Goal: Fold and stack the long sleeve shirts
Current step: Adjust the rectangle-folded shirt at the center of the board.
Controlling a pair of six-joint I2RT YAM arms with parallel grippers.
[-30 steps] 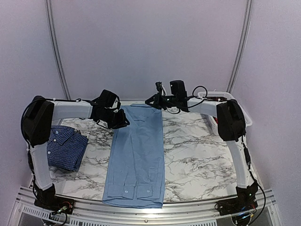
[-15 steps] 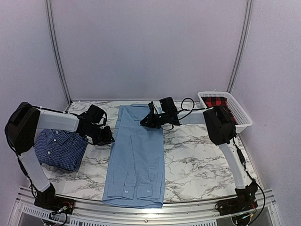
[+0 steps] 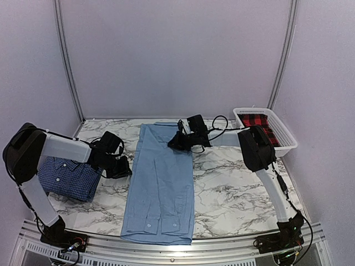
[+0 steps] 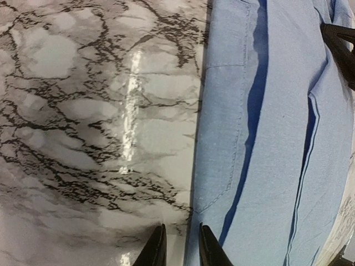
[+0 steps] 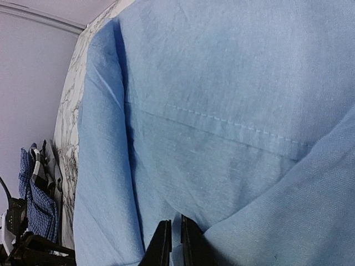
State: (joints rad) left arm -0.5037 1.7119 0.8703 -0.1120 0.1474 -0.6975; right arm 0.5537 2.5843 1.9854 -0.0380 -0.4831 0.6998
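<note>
The light blue long sleeve shirt (image 3: 161, 183) lies lengthwise down the middle of the marble table, sleeves folded in, cuffs toward the near edge. The dark blue checked shirt (image 3: 69, 177) sits folded at the left. My left gripper (image 3: 125, 169) is low at the light blue shirt's left edge; in the left wrist view its jaws (image 4: 182, 227) stand slightly open, with the cloth edge (image 4: 266, 138) running between them. My right gripper (image 3: 173, 144) is on the shirt's upper right part, and its jaws (image 5: 176, 223) pinch a fold of light blue cloth (image 5: 222, 100).
A white basket (image 3: 280, 145) holding red plaid cloth (image 3: 254, 119) stands at the back right corner. Bare marble (image 3: 238, 177) lies right of the shirt. The checked shirt (image 5: 39, 205) shows at the left of the right wrist view.
Both arms have come down from above the shirt's top. The left gripper moved left and toward the near side, to the shirt's edge. The right gripper closed on the cloth.
</note>
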